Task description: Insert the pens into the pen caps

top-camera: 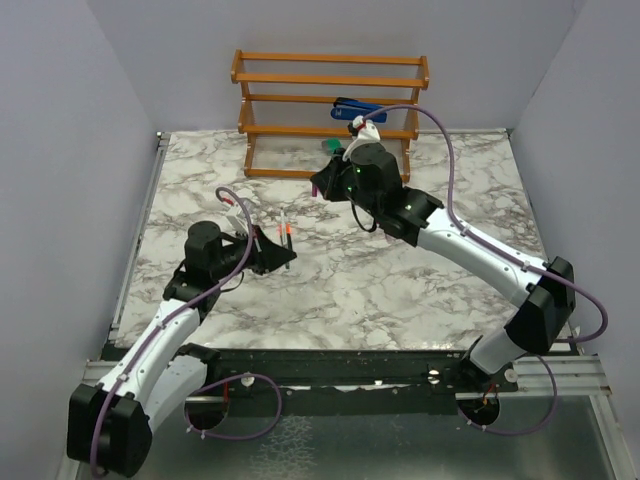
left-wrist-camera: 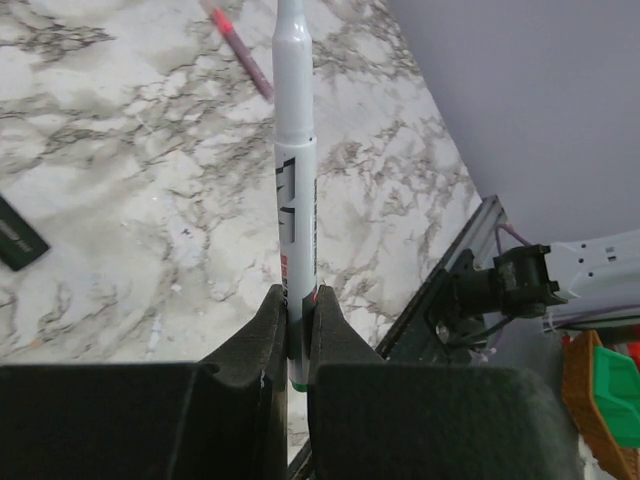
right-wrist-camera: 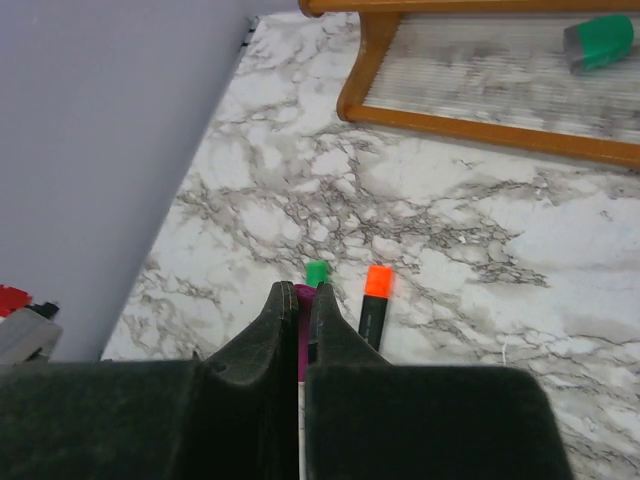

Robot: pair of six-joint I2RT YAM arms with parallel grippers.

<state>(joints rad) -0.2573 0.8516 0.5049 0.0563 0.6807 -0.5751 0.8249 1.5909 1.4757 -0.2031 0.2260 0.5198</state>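
My left gripper (left-wrist-camera: 297,292) is shut on the lower end of a thin grey pen (left-wrist-camera: 295,150), which sticks out past the fingertips above the marble table (left-wrist-camera: 120,150). A thin pink pen (left-wrist-camera: 243,52) lies on the table beyond it. My right gripper (right-wrist-camera: 303,290) is shut on a magenta-purple pen cap (right-wrist-camera: 303,322), high over the table. Just beyond its fingertips lie a green-tipped marker (right-wrist-camera: 318,272), mostly hidden by the fingers, and an orange-tipped black marker (right-wrist-camera: 372,305). From above, the left gripper (top-camera: 283,256) is at centre left and the right gripper (top-camera: 322,185) is near the rack.
A wooden rack (top-camera: 330,110) stands at the back of the table, with a blue stapler (top-camera: 350,108) on a shelf and a green block (right-wrist-camera: 598,42) on its bottom shelf. A dark flat object (left-wrist-camera: 15,235) lies left of the held pen. Purple walls surround the table.
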